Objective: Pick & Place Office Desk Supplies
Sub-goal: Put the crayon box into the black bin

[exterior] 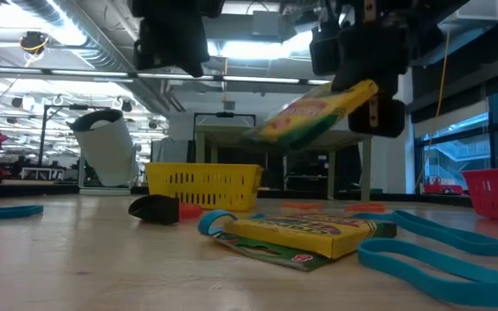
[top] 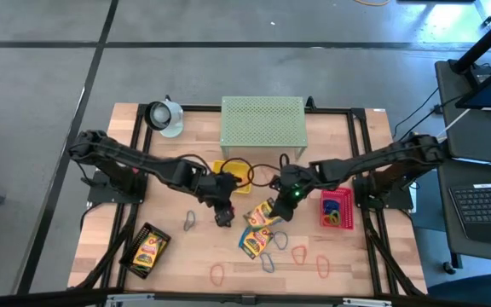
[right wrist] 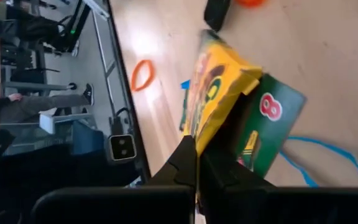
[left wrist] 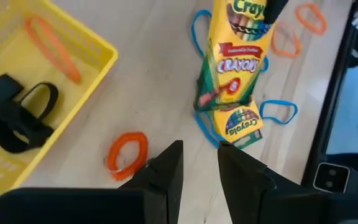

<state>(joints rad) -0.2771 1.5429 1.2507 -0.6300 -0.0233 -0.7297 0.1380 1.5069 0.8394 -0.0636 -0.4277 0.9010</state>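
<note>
My right gripper (top: 286, 199) is shut on a yellow-green crayon box (top: 262, 213), which floats tilted above the table in the low view (exterior: 318, 111). A second crayon box (exterior: 301, 235) lies flat on the table below it, over blue loops (exterior: 430, 259). A third crayon box (top: 147, 250) lies in the black tray. My left gripper (left wrist: 201, 165) is open and holds nothing; it hovers near the yellow tray (top: 233, 173), above an orange loop (left wrist: 128, 154). A black clip (exterior: 154, 207) lies on the table. The yellow tray holds black clips (left wrist: 17, 115) and an orange loop (left wrist: 51, 46). My right gripper pinches the crayon box by one end (right wrist: 205, 138) between its two fingers. The fingers come from above, slanting down. The box is lifted clear of the table and tilted, its free end (exterior: 271, 130) lower than the held end.
The pale green mesh shelf (top: 262, 119) stands at the far edge, with a white lamp (top: 166, 117) to its left. A pink tray (top: 337, 209) with loops sits right of my right gripper. Red loops (top: 218, 273) and orange loops (top: 300, 253) lie near the front edge.
</note>
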